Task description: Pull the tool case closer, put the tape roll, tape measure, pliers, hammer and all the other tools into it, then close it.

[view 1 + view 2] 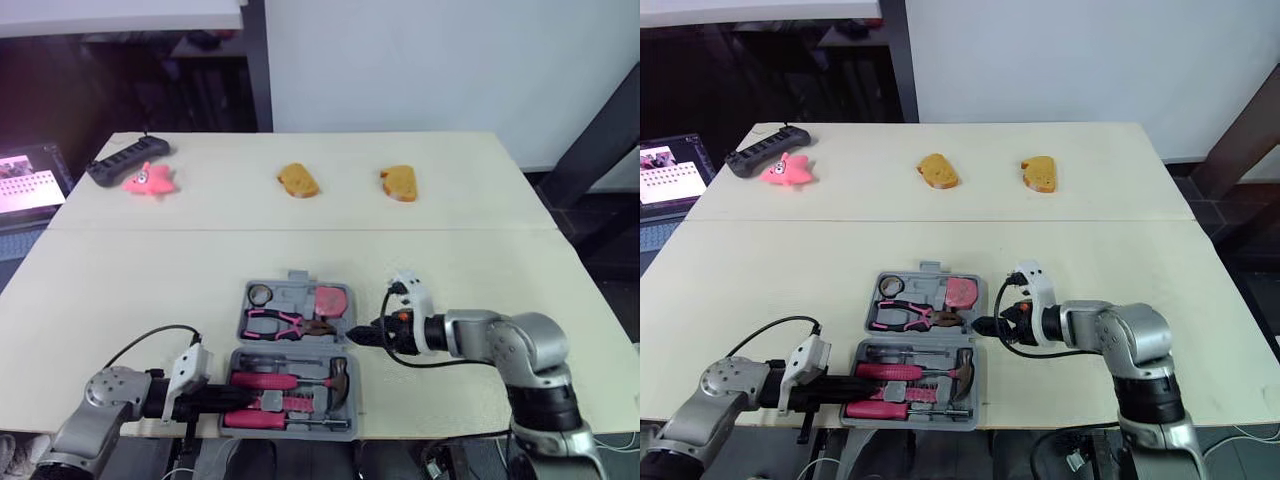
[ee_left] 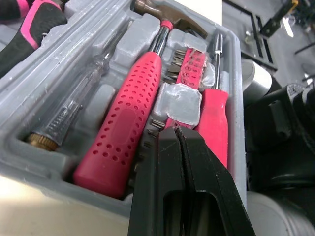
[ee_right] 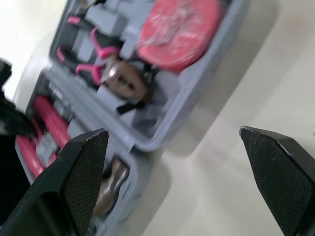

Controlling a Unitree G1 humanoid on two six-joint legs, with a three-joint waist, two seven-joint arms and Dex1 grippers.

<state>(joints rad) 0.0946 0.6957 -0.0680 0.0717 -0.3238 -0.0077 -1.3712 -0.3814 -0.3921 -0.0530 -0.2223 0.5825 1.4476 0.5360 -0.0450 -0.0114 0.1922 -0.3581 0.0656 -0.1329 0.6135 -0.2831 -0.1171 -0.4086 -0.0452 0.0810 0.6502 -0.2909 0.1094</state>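
The grey tool case (image 1: 296,278) lies open at the table's front centre. Its far half holds a small tape roll (image 1: 262,293), pink-handled pliers (image 1: 280,322) and a pink tape measure (image 1: 330,298). In the near half lie the hammer (image 1: 290,381) with a pink grip, a pink screwdriver (image 2: 214,115) and a bit set (image 2: 187,66). My left gripper (image 1: 228,399) is shut with nothing in it, its tip (image 2: 176,129) over the near half's left end. My right gripper (image 1: 362,333) stands open beside the case's right edge, level with the hinge; its fingers (image 3: 83,167) are spread wide.
At the table's far side lie two orange bread-like pieces (image 1: 298,180) (image 1: 398,183), a pink star toy (image 1: 150,180) and a black bar-shaped device (image 1: 127,160). A laptop (image 1: 30,185) sits off the left edge. The case is close to the table's front edge.
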